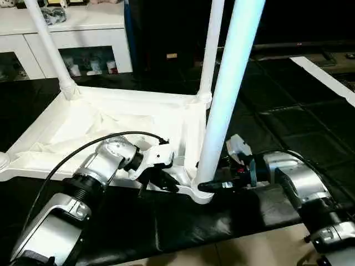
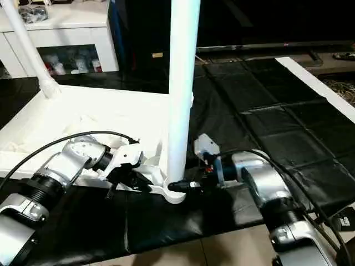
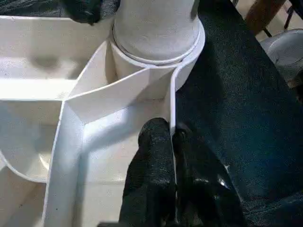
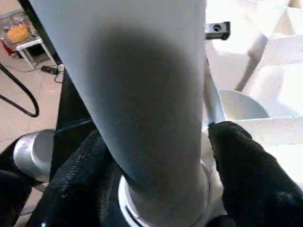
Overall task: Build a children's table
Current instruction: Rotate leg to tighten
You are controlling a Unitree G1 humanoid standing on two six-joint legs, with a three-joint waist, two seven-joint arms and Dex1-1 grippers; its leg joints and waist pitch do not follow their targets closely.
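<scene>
Right wrist view | our right gripper (image 4: 156, 156) spread round the long white tubular plastic leg (image 1: 230, 91), base in near socket of upturned white ribbed plastic tabletop (image 1: 119, 111) | left gripper (image 3: 171, 142) pinching its rim | light, stiff, slick; we grip low

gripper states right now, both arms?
Left gripper: shut on the tabletop rim.
Right gripper: fingers either side of the near leg; still closing.
</scene>
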